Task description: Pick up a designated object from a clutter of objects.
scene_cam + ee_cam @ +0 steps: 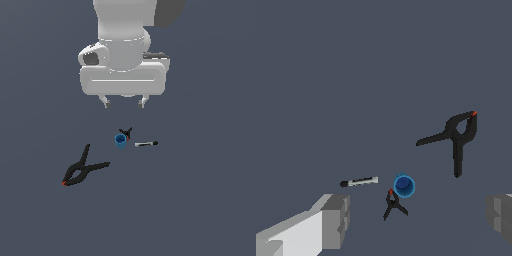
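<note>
No legible text or markings anywhere.

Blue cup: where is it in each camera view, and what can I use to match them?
Exterior view: blue cup sits mid-frame on the floor, below the arm.
Wrist view: blue cup sits between the two tool fingers, low in frame.
Shared landmark: the tiny black clamp right beside the cup.

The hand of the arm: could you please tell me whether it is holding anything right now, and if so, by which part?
Nothing is held. The hand hangs open above the floor, its fingers spread wide, with the blue cup lying untouched below it.
</note>
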